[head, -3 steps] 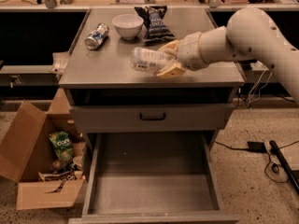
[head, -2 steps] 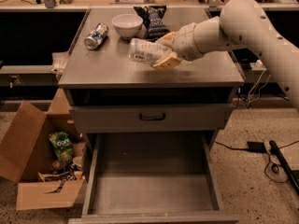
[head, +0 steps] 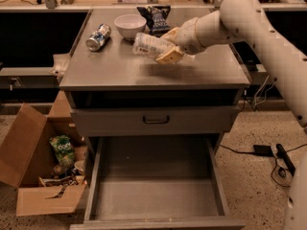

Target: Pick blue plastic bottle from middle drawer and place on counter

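My gripper (head: 168, 46) is shut on the blue plastic bottle (head: 148, 45), a clear bottle with a pale label, held on its side just above the middle of the counter (head: 120, 73). The bottle's end points left toward the white bowl. The arm reaches in from the upper right. The middle drawer (head: 153, 198) is pulled open below, its grey floor bare.
On the counter's back part stand a white bowl (head: 130, 25), a blue-and-silver can (head: 98, 37) lying on its side and a dark snack bag (head: 158, 19). An open cardboard box (head: 36, 176) with packets sits on the floor at left. Cables lie at right.
The gripper with the bottle has moved left and toward the back of the counter, closer to the bowl.
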Available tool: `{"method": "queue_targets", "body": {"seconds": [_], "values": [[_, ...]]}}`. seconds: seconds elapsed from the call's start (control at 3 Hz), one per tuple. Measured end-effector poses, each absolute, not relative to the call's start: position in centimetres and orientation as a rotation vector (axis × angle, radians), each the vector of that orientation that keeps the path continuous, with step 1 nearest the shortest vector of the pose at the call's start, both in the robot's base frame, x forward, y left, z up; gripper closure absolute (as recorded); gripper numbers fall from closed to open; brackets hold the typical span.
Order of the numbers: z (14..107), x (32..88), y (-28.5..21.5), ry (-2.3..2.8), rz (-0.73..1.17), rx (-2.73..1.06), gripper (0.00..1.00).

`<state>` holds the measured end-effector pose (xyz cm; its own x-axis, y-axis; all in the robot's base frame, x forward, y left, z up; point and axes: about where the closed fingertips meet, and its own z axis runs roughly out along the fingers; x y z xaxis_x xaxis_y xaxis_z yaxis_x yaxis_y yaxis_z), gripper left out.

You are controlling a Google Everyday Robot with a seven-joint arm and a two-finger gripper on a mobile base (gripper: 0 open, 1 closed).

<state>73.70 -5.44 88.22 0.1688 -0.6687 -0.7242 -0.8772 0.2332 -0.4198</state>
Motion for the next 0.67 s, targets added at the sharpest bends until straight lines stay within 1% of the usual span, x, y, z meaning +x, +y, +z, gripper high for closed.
{"method": "queue_targets", "body": {"seconds": [0.67], "values": [[85.7, 76.1, -6.5, 1.748, 0.305, -1.476, 1.00]]}}
